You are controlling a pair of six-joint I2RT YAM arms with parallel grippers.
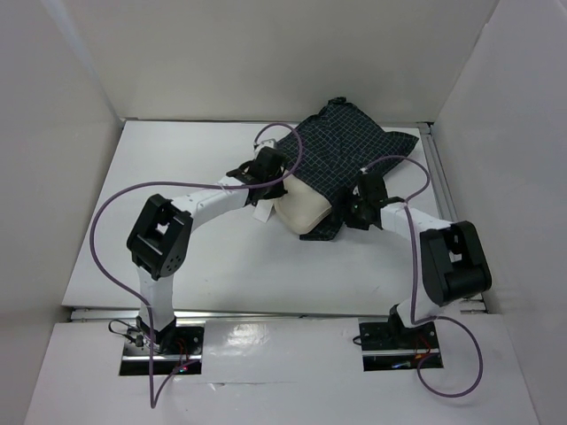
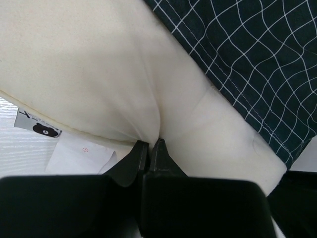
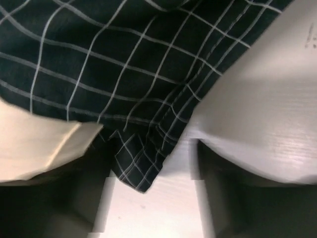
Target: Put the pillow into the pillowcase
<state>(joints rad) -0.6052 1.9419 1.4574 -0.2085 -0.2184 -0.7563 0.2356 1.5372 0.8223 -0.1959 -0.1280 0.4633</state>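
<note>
At 1 o'clock on the counter (image 1: 221,266), the pillow (image 1: 306,208) sat partly inside the pillowcase (image 1: 350,155), its bare end poking out toward 7 o'clock. The left tool (image 2: 150,148) was clenched on a pinch of the pillow's cream cloth beside the tag (image 2: 79,156), likely to shove it deeper. The right tool (image 3: 148,193) stood released, jaws spread around the pillowcase's hem corner at 5 o'clock without gripping it, probably placed to hold the mouth against that push.
</note>
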